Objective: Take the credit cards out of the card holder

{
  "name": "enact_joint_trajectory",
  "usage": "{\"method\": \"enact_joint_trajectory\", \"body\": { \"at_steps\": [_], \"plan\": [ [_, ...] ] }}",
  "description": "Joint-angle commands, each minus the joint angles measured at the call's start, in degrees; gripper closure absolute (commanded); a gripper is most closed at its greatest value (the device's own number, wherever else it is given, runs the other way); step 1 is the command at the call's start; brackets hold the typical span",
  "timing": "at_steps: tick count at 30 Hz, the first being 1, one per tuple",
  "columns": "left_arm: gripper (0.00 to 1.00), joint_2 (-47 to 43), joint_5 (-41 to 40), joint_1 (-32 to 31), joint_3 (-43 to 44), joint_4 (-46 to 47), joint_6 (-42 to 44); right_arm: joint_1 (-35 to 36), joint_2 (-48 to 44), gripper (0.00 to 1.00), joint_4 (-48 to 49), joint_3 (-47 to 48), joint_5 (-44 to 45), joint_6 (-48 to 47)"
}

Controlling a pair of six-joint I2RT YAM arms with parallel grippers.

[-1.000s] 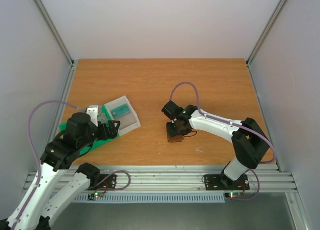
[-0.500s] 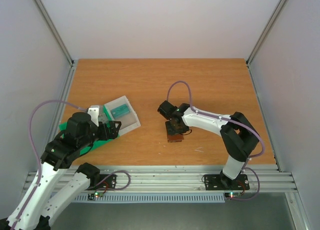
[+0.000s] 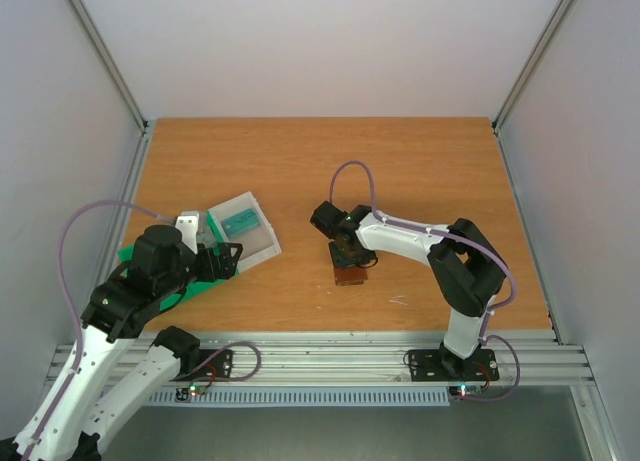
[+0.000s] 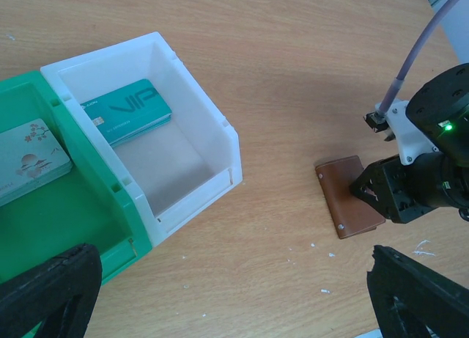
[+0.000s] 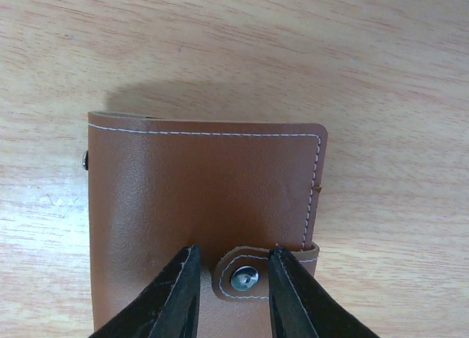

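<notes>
The brown card holder [image 5: 205, 184] lies folded shut on the table, its snap strap fastened; it also shows in the top view [image 3: 350, 273] and the left wrist view [image 4: 348, 199]. My right gripper [image 5: 233, 251] points down on it, jaws narrowly open with one fingertip on each side of the snap tab. A pale card with red blossoms [image 4: 29, 158] lies in the green tray [image 4: 80, 228]. A teal card [image 4: 128, 111] lies in the white box [image 4: 198, 125]. My left gripper [image 4: 234, 301] hovers wide open and holds nothing, near the tray [image 3: 225, 259].
The green tray [image 3: 185, 286] and the box [image 3: 245, 226] sit together at the table's left, under the left arm. Small white crumbs [image 4: 322, 254] dot the wood near the holder. Grey walls and metal rails bound the table.
My right gripper's jaws have narrowed round the snap tab, and the right arm's wrist and elbow have swung slightly left. The left arm and the holder have not moved.
</notes>
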Motion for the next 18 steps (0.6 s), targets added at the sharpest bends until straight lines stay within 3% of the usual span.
{"method": "enact_joint_trajectory", "body": {
  "at_steps": [1,18],
  "plan": [
    [0.01,-0.40,0.25,-0.12,0.07,1.78,0.59,0.05,1.03,0.72,-1.24,0.53,1.92,0.53],
    [0.01,-0.12,0.07,-0.12,0.07,1.88,0.80,0.52,1.25,0.74,-3.48,-0.11,2.08,3.52]
  ]
}}
